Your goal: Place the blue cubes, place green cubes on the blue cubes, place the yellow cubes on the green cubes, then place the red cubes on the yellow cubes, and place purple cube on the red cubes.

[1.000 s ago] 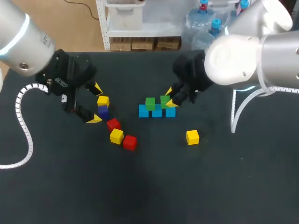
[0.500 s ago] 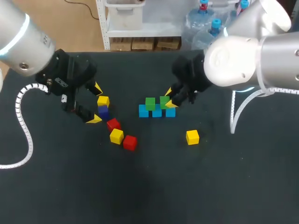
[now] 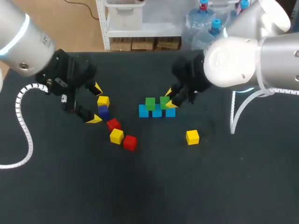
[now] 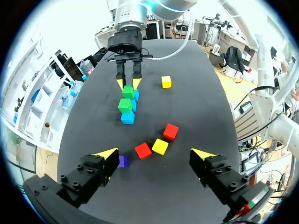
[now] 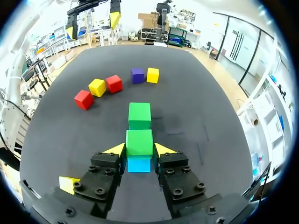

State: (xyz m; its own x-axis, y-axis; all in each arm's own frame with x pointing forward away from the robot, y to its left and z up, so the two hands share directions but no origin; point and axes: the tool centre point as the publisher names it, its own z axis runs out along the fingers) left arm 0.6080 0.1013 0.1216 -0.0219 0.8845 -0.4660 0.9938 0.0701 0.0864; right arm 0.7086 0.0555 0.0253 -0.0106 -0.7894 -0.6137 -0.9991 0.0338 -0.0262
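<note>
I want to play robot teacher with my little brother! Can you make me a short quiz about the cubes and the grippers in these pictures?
1. True or false: the purple cube already sits on top of the pile.
2. How many blue cubes stand in the row?
3. What colour is the cube between the right gripper's fingers? A red, B green, C yellow.

Key:
1. False. The purple cube lies on the table, next to a yellow cube.
2. Three.
3. B. It is a green cube, resting on the blue cubes.
</note>
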